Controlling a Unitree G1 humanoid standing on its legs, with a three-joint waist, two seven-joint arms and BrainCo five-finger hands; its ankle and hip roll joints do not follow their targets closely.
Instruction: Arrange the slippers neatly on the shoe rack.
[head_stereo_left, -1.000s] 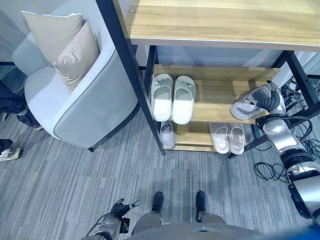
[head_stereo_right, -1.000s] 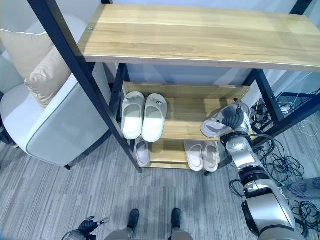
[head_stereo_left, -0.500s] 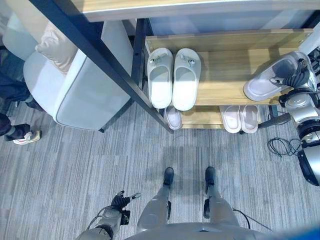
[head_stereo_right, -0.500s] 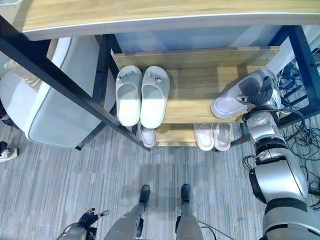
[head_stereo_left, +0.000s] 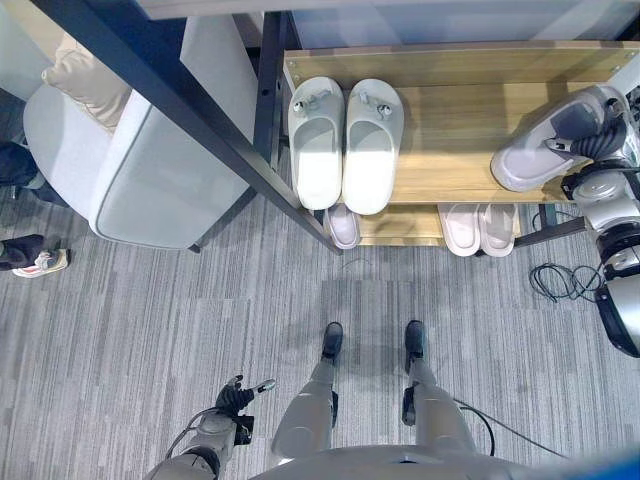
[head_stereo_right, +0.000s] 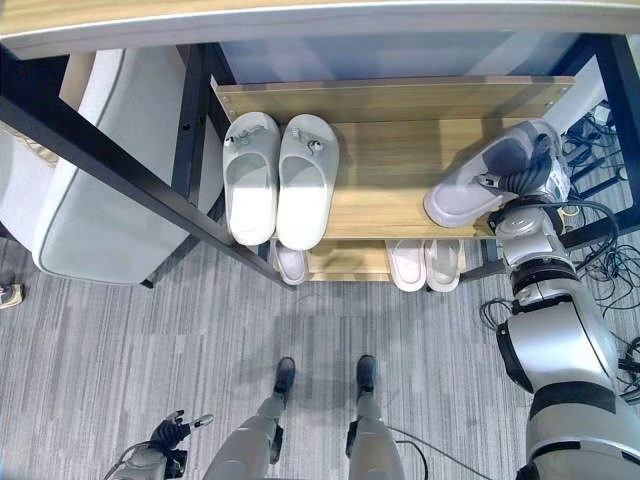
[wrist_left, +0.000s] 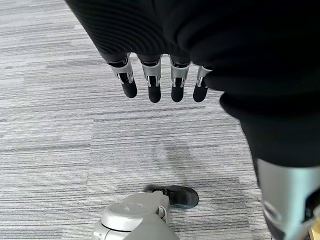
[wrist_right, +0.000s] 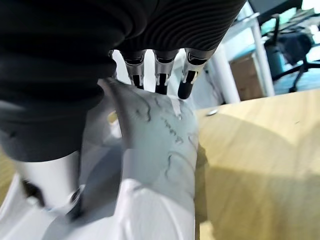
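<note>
Right hand (head_stereo_right: 530, 178) has its fingers open round a grey slipper (head_stereo_right: 478, 187) on the shoe rack (head_stereo_right: 390, 110) middle shelf (right end); left hand (wrist_left: 160, 82) hangs loose-fingered above the carpet.

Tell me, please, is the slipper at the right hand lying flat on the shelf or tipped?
Flat: the slipper lies across the middle shelf, its far end at the right hand.

An office-like room set up as a home corner is shown. A grey carpet floor (head_stereo_left: 150, 300) is seen, with a soft armchair (head_stereo_left: 150, 170), a cushion (head_stereo_left: 85, 80), and a wooden shoe rack (head_stereo_right: 400, 150) holding slippers (head_stereo_left: 345, 140).
</note>
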